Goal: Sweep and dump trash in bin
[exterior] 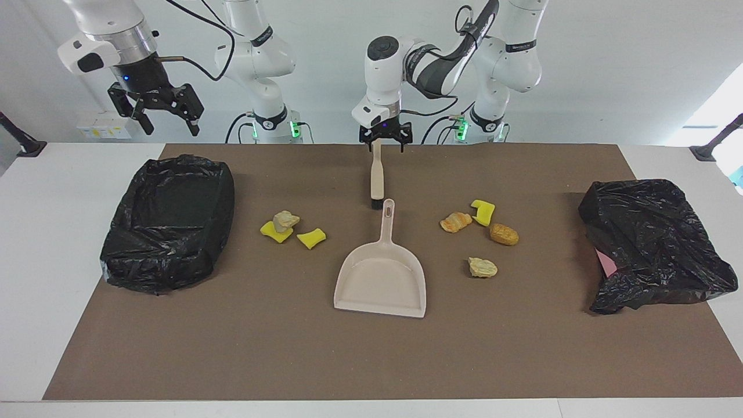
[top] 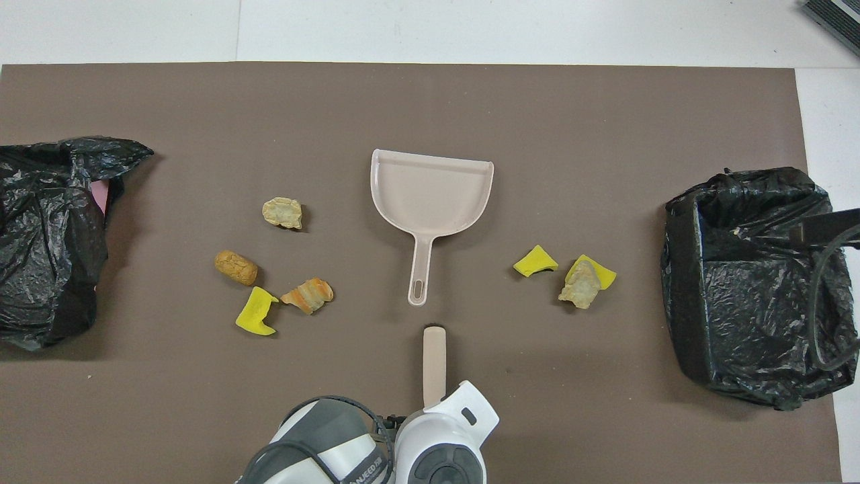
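A beige brush (exterior: 377, 174) lies on the brown mat, black bristles toward the dustpan's handle, also in the overhead view as the brush (top: 434, 363). My left gripper (exterior: 384, 144) hovers above the handle's robot-side end, open, not yet around it. The beige dustpan (exterior: 380, 281) (top: 430, 191) lies mid-table. Trash lumps lie in two groups: yellow wedges and a tan chunk (exterior: 285, 220) (top: 579, 286) toward the right arm's end, several pieces (exterior: 504, 234) (top: 236, 267) toward the left arm's end. My right gripper (exterior: 155, 110) hangs open above the black-lined bin (exterior: 168, 223) (top: 746, 282).
A crumpled black bag (exterior: 656, 244) (top: 47, 235) with something pink under it sits at the left arm's end of the table. The brown mat (exterior: 371, 360) covers most of the white table. The left arm's wrist (top: 440, 450) hides the brush handle's end from overhead.
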You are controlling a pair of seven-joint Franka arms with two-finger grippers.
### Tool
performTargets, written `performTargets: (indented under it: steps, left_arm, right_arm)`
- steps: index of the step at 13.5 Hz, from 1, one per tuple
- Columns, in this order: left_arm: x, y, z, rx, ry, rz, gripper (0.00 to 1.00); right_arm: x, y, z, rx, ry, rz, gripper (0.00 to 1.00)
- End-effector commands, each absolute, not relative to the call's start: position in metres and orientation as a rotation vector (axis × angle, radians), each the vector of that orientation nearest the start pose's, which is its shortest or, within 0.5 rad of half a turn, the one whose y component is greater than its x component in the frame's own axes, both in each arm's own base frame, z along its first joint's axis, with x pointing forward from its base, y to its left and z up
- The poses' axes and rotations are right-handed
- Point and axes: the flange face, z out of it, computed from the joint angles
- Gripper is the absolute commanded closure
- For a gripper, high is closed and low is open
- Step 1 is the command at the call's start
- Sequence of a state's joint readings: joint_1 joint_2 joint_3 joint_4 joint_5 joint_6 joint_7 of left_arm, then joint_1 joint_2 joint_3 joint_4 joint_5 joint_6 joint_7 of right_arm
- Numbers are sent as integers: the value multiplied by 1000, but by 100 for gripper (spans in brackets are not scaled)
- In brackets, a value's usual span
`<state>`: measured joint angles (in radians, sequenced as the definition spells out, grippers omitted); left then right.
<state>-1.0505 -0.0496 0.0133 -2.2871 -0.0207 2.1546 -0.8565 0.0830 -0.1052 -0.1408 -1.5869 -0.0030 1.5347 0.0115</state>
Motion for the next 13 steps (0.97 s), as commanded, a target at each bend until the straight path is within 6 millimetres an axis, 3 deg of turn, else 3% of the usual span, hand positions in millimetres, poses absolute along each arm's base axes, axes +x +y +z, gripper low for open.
performTargets:
  steps: [1,4,6,7,8,11,13]
  left_arm:
    - [235,-428,363,-3076,301,76,0]
    - [234,-426,352,-3082,287,77,0]
    - [222,-436,336,-3064,327,85,9]
    - [219,-440,336,-3076,343,71,19]
    - [220,-441,336,-3077,350,70,34]
    - [224,-441,337,-3078,341,70,100]
    - [230,-435,341,-3071,310,84,100]
  right_arm:
    - [511,-37,670,-3125,122,-73,0]
    - [510,-37,668,-3124,121,-66,0]
    - [510,-37,668,-3124,121,-66,0]
    - [510,-37,668,-3124,121,-66,0]
    - [510,-37,668,-3124,121,-66,0]
    - [510,-37,668,-3124,121,-64,0]
    - [509,-37,669,-3124,121,-66,0]
